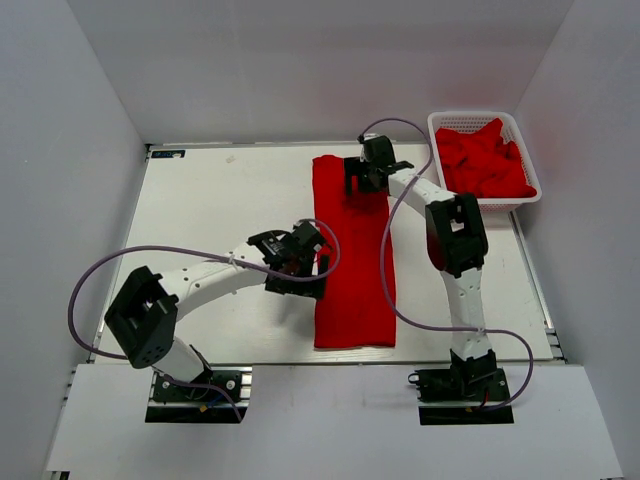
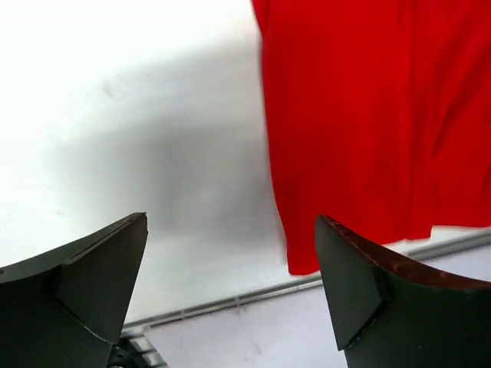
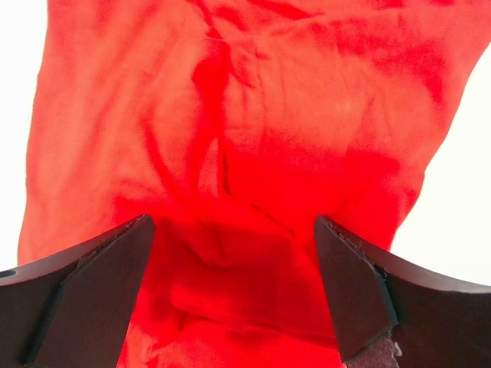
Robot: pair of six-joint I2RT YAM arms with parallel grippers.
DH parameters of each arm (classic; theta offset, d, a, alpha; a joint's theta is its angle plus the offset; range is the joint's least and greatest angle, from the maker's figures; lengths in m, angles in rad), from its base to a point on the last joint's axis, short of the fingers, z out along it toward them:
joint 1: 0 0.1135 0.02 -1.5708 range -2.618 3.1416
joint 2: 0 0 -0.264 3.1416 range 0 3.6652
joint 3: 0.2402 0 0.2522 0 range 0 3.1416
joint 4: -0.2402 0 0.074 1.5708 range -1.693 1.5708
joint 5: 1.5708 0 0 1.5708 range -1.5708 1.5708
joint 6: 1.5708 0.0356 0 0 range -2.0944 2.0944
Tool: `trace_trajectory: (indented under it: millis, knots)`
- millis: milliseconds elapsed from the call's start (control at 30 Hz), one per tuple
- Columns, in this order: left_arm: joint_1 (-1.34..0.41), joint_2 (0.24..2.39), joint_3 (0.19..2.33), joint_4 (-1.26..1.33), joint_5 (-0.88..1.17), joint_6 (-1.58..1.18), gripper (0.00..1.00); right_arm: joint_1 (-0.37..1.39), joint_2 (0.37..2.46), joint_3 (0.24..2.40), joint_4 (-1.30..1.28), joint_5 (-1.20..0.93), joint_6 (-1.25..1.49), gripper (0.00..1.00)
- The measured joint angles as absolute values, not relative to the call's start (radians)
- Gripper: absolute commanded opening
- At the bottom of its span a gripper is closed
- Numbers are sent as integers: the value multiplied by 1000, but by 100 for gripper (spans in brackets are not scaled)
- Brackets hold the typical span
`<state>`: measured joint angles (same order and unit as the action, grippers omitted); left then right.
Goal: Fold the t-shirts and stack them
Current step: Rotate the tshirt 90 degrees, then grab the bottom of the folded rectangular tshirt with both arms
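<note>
A red t-shirt [image 1: 352,262] lies on the white table as a long narrow strip folded lengthwise, running from the far middle to the near edge. My left gripper [image 1: 300,262] is open and empty just left of the strip's middle; in the left wrist view the shirt's near left corner [image 2: 368,123] lies to the right, past the fingertips [image 2: 349,268]. My right gripper [image 1: 366,176] is open above the shirt's far end; the right wrist view shows wrinkled red cloth [image 3: 238,153] between and below its jaws, not held.
A white basket [image 1: 524,197] at the far right holds more crumpled red t-shirts [image 1: 485,160]. Purple cables loop from both arms over the table. White walls enclose the table on three sides. The table's near edge rail [image 2: 230,300] shows in the left wrist view.
</note>
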<state>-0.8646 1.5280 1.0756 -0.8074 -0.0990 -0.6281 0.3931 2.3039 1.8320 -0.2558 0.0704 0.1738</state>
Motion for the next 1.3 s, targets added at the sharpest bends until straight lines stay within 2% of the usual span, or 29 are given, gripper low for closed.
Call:
trace_trajectory:
  millis: [333,400,467,600,933,1033,1067,1167,1200,1233,1267,1300]
  knots:
    - [-748,1536,1108,-825,-296,-632,100,417,2078,1662,-169,-62,4,90]
    - [-698,1555,1116,-794,-306,-619,100,431,2061,1654,-167,-79,-17,85]
    - [-648,1594,1146,-767,-307,-602,100,442,2062,1655,-168,-86,-31,80]
    - [-569,1683,1218,-710,-303,-568,100,462,2095,1671,-186,-99,-35,77]
    - [-460,1696,1208,-650,-246,-531,100,464,2211,1727,-218,-62,1,63]
    - [-439,1696,1188,-643,-235,-530,100,464,2228,1730,-220,-63,15,56]
    - [-433,1696,1182,-643,-230,-530,100,464,2232,1731,-221,-64,20,46]
    - [-419,1696,1167,-641,-220,-527,100,464,2235,1731,-226,-65,25,26]
    - [-414,1695,1162,-641,-218,-527,100,463,2235,1731,-225,-64,29,16]
    - [-411,1695,1158,-639,-214,-527,100,463,2235,1731,-224,-62,35,12]
    - [-408,1694,1153,-636,-206,-527,100,463,2235,1731,-222,-57,48,0]
    - [-405,1694,1151,-635,-200,-527,100,463,2235,1731,-219,-52,54,0]
